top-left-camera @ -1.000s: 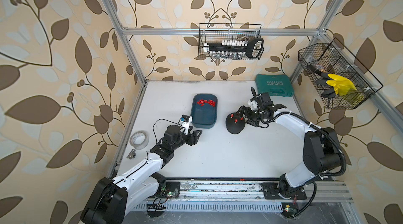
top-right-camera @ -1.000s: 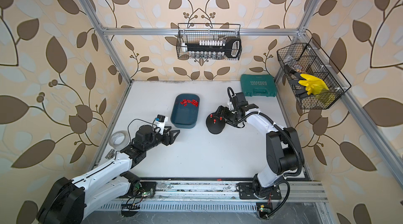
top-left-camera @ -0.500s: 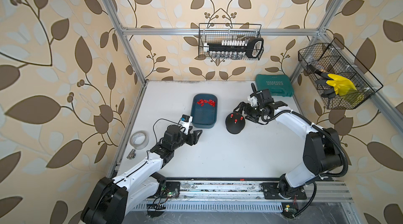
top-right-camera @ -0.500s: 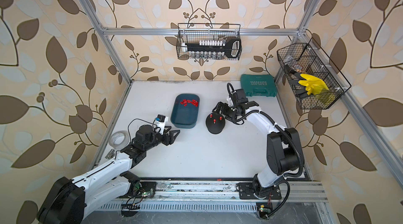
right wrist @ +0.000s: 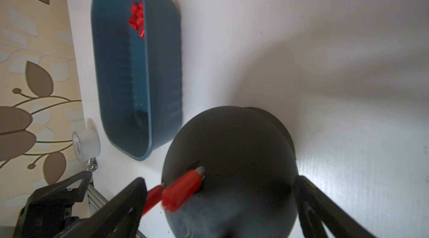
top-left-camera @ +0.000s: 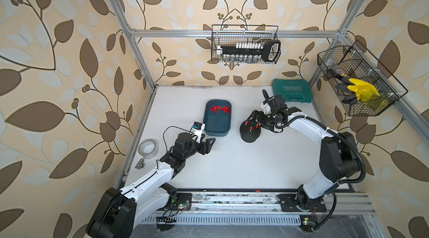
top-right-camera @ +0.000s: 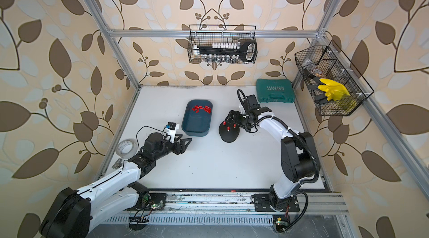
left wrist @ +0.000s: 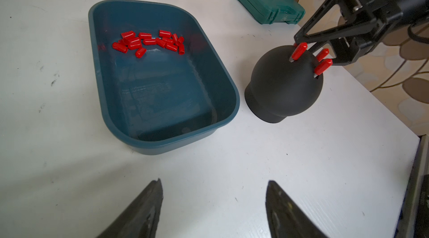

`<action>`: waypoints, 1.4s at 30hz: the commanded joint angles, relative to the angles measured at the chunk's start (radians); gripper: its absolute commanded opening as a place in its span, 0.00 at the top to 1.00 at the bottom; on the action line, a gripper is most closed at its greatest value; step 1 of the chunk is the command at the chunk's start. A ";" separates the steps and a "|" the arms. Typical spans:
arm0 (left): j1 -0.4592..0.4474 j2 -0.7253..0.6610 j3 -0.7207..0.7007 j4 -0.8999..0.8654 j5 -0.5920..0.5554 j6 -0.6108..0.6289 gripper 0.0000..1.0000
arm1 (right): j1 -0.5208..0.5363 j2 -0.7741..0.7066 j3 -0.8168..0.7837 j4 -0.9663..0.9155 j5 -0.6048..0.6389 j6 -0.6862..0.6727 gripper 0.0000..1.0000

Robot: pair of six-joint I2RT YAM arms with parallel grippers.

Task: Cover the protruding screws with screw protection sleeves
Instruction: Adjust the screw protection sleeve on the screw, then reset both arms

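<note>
The black dome base (top-left-camera: pixel 249 132) (top-right-camera: pixel 228 133) stands right of the blue tray. Four protruding screws on its top wear red sleeves (left wrist: pixel 299 51) (left wrist: pixel 323 66) (top-left-camera: pixel 251 128); only silver stubs (right wrist: pixel 201 169) show below them. My right gripper (top-left-camera: pixel 256 120) (right wrist: pixel 219 181) is open, its fingers straddling the dome top with nothing held. Several loose screw protection sleeves (top-left-camera: pixel 219 108) (left wrist: pixel 148 42) lie at the far end of the tray. My left gripper (top-left-camera: pixel 209 146) (left wrist: pixel 213 182) hangs open and empty over bare table, near the tray's front corner.
The blue tray (top-left-camera: pixel 226 130) sits mid-table. A green tool case (top-left-camera: pixel 292 90) lies at the back right. A tape roll (top-left-camera: pixel 148 147) and a small silver fitting (top-left-camera: pixel 140 164) lie at the left edge. Wire baskets (top-left-camera: pixel 245 44) (top-left-camera: pixel 357 79) hang on the walls. One red sleeve (top-left-camera: pixel 257 190) lies on the front rail.
My right gripper has shifted slightly over the dome's top. The left arm has stayed put.
</note>
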 commanded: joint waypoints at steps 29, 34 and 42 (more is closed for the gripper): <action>-0.010 0.150 0.138 0.180 -1.082 0.262 0.01 | -0.005 -0.622 -0.591 0.661 0.805 -0.511 0.00; 0.021 0.239 0.014 0.329 -1.011 0.319 0.01 | -0.038 -0.595 -0.779 0.791 0.854 -0.553 0.00; 0.166 0.466 0.093 0.424 -0.784 0.236 0.01 | -0.080 -0.363 -0.788 1.046 0.782 -0.579 0.00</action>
